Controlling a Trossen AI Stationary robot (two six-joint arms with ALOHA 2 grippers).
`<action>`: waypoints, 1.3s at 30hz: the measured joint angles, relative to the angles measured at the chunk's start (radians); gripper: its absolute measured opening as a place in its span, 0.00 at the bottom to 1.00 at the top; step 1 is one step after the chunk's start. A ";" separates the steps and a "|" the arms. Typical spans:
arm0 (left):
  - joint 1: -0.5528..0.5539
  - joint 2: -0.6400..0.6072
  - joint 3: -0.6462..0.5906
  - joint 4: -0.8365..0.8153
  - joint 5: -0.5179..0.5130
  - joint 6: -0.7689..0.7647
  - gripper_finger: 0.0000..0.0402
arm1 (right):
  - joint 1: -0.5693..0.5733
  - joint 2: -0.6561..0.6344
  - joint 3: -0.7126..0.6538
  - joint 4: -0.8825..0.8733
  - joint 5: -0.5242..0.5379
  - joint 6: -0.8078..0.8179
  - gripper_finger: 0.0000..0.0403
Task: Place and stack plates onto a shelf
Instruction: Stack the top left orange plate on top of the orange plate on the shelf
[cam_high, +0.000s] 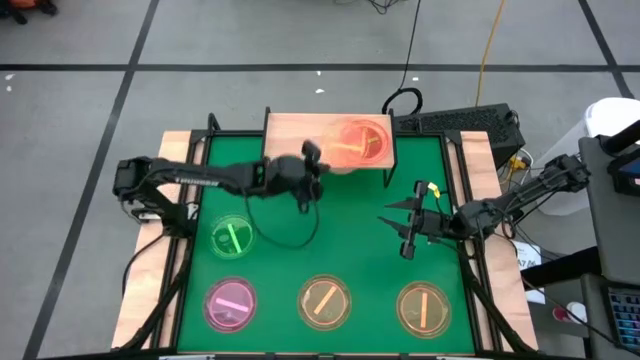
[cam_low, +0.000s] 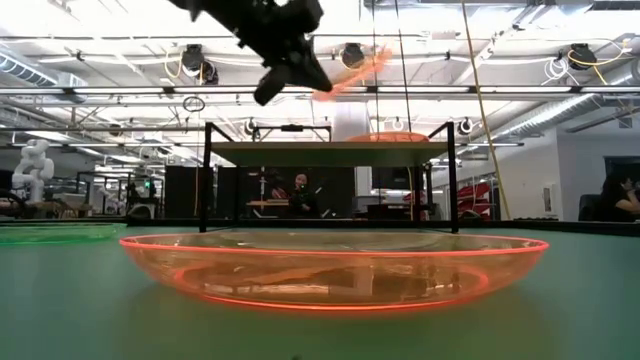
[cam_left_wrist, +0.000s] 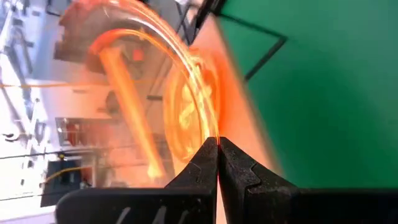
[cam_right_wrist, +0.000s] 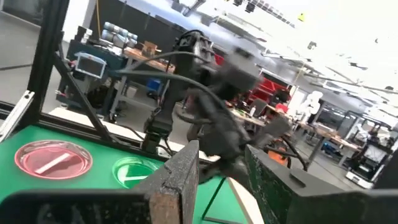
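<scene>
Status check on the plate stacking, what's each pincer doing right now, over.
Left pincer shut on orange plate, raised by the shelf. Right pincer open, waiting over the mat, empty. Four plates still on the mat. Nothing in the way.

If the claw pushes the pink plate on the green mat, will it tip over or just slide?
The pink plate would probably slide rather than tip: it lies flat and shallow on the green mat. It looks like thin see-through plastic, so likely light and stiff. Its glossy rim may be slippery, though the left claw holds a similar amber plate by its edge.
</scene>
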 joint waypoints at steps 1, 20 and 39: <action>0.022 0.018 0.038 -0.017 0.022 0.010 0.01 | 0.000 0.000 0.000 0.000 0.009 0.000 0.28; 0.118 0.366 0.439 -0.205 0.087 0.072 0.01 | 0.000 0.000 0.000 -0.023 0.015 -0.003 0.28; 0.118 0.363 0.440 -0.181 0.070 0.025 0.18 | 0.000 0.000 0.000 -0.023 0.015 -0.015 0.28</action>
